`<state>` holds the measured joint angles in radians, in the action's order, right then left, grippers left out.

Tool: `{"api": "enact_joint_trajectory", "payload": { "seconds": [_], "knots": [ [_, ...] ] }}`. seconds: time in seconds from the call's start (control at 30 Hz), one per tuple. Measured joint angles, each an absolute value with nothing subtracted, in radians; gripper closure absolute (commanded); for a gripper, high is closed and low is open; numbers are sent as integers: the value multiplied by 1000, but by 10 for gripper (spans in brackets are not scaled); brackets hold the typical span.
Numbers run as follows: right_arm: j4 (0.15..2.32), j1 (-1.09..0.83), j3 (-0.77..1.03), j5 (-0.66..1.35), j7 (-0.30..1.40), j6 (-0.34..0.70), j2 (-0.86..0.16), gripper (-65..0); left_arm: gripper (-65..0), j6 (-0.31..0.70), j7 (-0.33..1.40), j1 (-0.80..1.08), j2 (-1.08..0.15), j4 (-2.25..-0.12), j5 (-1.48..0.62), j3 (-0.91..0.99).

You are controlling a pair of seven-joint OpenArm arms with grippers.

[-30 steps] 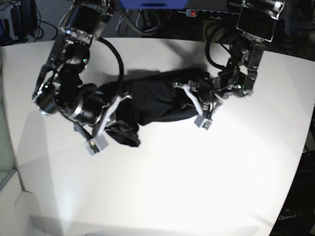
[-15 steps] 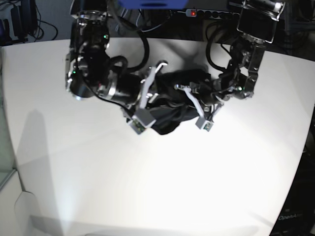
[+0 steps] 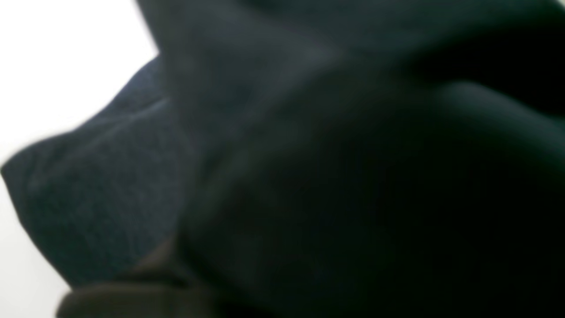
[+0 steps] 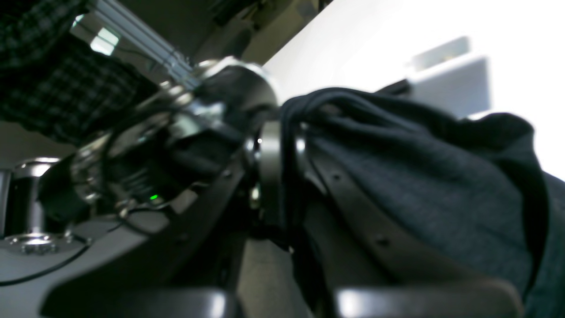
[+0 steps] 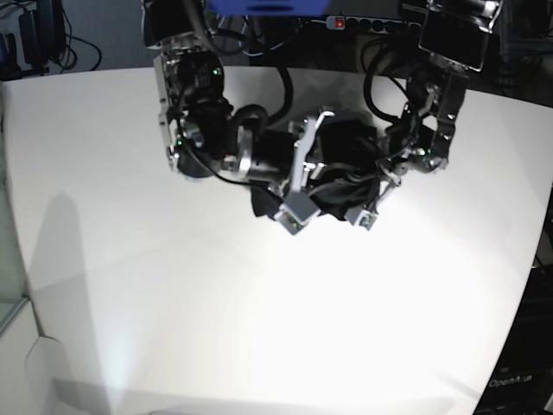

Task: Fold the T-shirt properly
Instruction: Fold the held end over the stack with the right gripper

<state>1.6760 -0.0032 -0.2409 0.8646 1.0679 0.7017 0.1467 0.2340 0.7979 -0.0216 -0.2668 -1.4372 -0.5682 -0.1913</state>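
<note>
The black T-shirt [image 5: 346,147] is bunched into a small heap between my two grippers at the back middle of the white table [image 5: 259,328]. My right gripper [image 5: 331,169], on the arm at the base view's left, sits against the heap. In the right wrist view it [image 4: 284,145] is shut, with a fold of the T-shirt [image 4: 419,176] pinched between its fingers [image 4: 269,168]. My left gripper [image 5: 352,188] presses into the heap from the other side. Dark T-shirt cloth [image 3: 331,176] fills the left wrist view and hides its fingers.
A power strip [image 5: 339,22] with a red switch and loose cables lies beyond the table's far edge. The left arm's body [image 4: 132,185] stands right beside my right gripper. A checked cloth [image 4: 39,53] shows in the background.
My right arm has swung across from the base view's left toward the left gripper, carrying its end of the T-shirt. The shirt went from stretched out to bunched up. The left arm hardly moved.
</note>
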Motion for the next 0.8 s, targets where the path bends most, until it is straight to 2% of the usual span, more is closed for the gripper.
{"api": "enact_joint_trajectory", "payload": {
  "seconds": [0.17,0.53,0.8],
  "knots": [
    [1677,15,-241,864,1068,702,147,0,0,228,852,-8,-268,-1486,-554,-170],
    [1679,19,-239,864,1069,702,147,0,0,228,865,63,-264,-1629,-551,37],
    [1676,35,-239,863,1070,702,147,0,0,229,911,149,-266,-1638,-542,178]
  ]
}}
